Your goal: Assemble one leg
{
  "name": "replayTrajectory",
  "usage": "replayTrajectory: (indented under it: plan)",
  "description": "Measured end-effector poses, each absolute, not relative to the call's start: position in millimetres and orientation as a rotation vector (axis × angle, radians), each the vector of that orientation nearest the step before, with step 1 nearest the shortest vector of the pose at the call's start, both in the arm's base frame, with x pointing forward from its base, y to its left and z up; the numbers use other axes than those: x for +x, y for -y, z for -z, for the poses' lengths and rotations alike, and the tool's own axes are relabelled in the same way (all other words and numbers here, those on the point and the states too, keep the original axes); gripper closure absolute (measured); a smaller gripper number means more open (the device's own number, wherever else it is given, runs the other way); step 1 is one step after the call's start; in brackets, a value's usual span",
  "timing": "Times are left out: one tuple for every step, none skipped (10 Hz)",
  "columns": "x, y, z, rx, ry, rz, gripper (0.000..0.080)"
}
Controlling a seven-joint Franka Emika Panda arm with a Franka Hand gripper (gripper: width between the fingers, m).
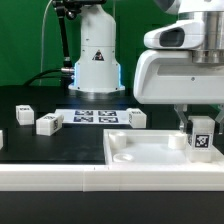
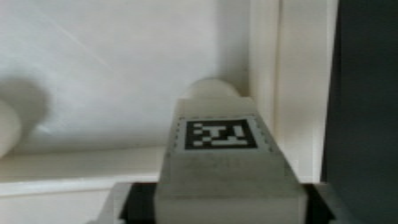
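My gripper (image 1: 200, 135) is shut on a leg (image 1: 201, 139), a small white block with a black-and-white tag, held upright over the right corner of the wide white panel (image 1: 150, 152). In the wrist view the leg (image 2: 222, 145) stands between my fingers (image 2: 148, 202), its far end against a round corner socket (image 2: 217, 90) of the panel (image 2: 89, 60). Whether the leg sits in the socket I cannot tell. Three more legs lie on the black table: one (image 1: 25, 114) at the exterior view's left, one (image 1: 48, 123) beside it, one (image 1: 135, 118) by the marker board.
The marker board (image 1: 95, 116) lies flat behind the panel, in front of the robot base (image 1: 95, 60). A white block (image 1: 1, 139) shows at the exterior view's left edge. A white ledge (image 1: 60, 175) runs along the front of the table.
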State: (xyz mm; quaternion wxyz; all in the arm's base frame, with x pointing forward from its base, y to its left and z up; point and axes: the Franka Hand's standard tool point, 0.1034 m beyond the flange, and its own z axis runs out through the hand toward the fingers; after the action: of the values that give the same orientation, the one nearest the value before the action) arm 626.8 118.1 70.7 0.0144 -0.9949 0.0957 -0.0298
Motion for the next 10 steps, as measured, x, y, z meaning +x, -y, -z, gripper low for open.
replayTrajectory:
  plan:
    - [627.0, -118.3, -70.5, -3.070, -0.454, 0.103, 0.0509]
    - [626.7, -118.1, -70.3, -3.050, -0.556, 0.115, 0.0508]
    - [626.3, -117.0, -70.2, -3.027, -0.693, 0.115, 0.0508]
    - [625.7, -114.0, -70.1, -3.008, -0.794, 0.117, 0.0504]
    - [625.1, -111.3, -70.0, -2.985, -0.900, 0.121, 0.0498]
    - [624.3, -107.7, -70.0, -2.968, -0.985, 0.127, 0.0498]
    - [623.3, -103.8, -70.2, -2.946, -1.081, 0.137, 0.0491]
    - [622.4, -98.4, -70.5, -2.925, -1.172, 0.144, 0.0486]
    - [622.2, -95.4, -70.8, -2.927, -1.189, 0.141, 0.0486]
    - [622.2, -95.5, -70.7, -2.927, -1.188, 0.142, 0.0481]
